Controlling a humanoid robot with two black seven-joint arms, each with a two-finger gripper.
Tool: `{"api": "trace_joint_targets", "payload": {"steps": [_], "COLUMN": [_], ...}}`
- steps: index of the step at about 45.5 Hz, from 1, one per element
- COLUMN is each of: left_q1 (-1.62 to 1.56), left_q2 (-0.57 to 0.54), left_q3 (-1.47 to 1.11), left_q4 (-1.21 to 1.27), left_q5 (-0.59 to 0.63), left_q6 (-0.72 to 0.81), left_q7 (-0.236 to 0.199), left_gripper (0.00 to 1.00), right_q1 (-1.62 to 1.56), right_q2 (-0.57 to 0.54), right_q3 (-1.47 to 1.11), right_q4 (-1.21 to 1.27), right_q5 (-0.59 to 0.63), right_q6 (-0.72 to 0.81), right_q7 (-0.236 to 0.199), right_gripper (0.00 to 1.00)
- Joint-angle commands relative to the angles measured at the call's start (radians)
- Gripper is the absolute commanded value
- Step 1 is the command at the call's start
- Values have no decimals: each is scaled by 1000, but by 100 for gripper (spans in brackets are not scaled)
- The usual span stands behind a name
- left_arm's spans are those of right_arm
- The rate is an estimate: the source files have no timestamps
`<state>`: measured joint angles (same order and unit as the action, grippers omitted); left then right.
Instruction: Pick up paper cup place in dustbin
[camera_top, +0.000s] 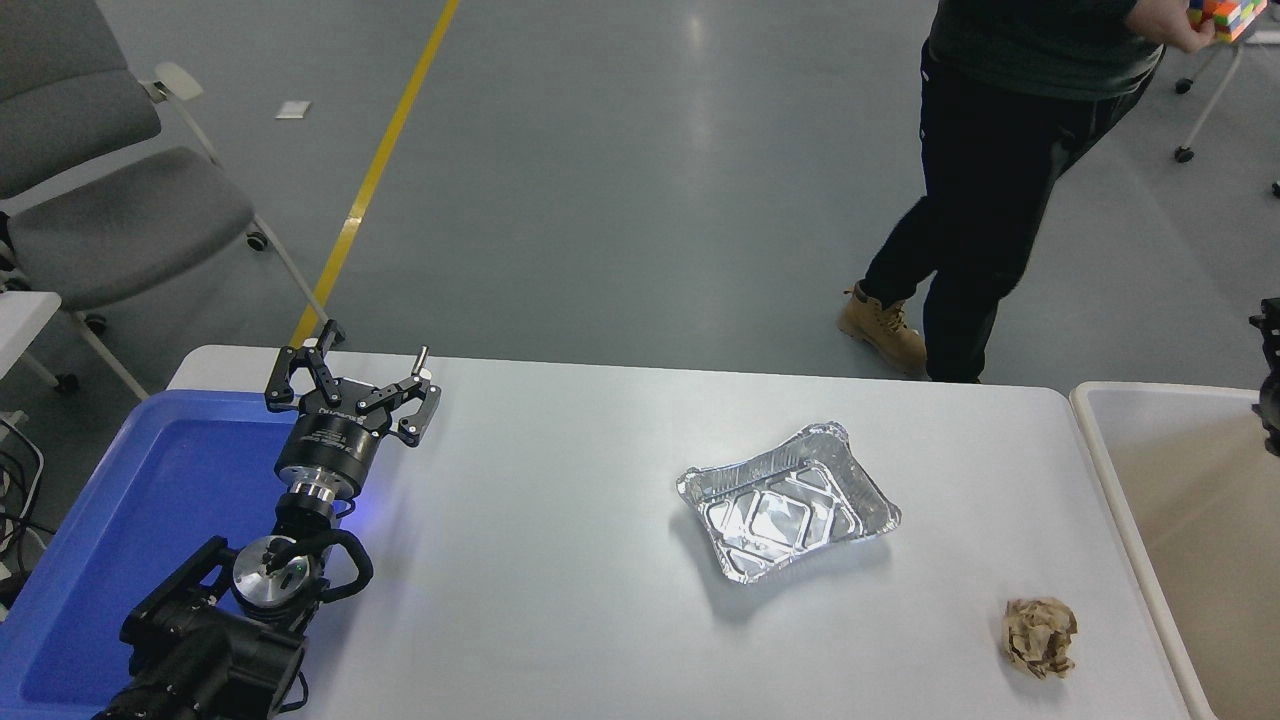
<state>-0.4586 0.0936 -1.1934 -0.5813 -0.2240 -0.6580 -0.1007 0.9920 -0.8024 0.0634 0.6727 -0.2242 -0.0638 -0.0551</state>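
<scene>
I observe the large beige rectangular plastic dustbin (1098, 445) with thick off-white rim at three o'clock, beside the table; no paper cup visible.
</scene>
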Motion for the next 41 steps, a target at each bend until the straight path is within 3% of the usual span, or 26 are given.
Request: {"api": "trace_joint_targets", "payload": {"steps": [1,8,17,31,41], "left_q1": [0,0,0,0,0], "left_q2": [0,0,0,0,0], "left_q3": [0,0,0,0,0], "left_q4": [0,0,0,0,0], "left_q5": [0,0,0,0,0], "left_q6": [0,0,-2,0,0], "left_q7": [-1,1,1,1,1], "left_gripper": [99,99,99,99,99], "right_q1": [244,563,839,1054,1143], "right_q2": [-143,-124,-15,224,394], "right_q3": [-155,-549,-951,-1221,-1243], "right_q4": [335,422,514,766,849], "right_q5": [-234,-234,-234,-228,-184], "right_q6": [-5,-13,2,10,62], "right_q7": [-2,8,66,81,80], "right_gripper": [100,100,100,100,100]}}
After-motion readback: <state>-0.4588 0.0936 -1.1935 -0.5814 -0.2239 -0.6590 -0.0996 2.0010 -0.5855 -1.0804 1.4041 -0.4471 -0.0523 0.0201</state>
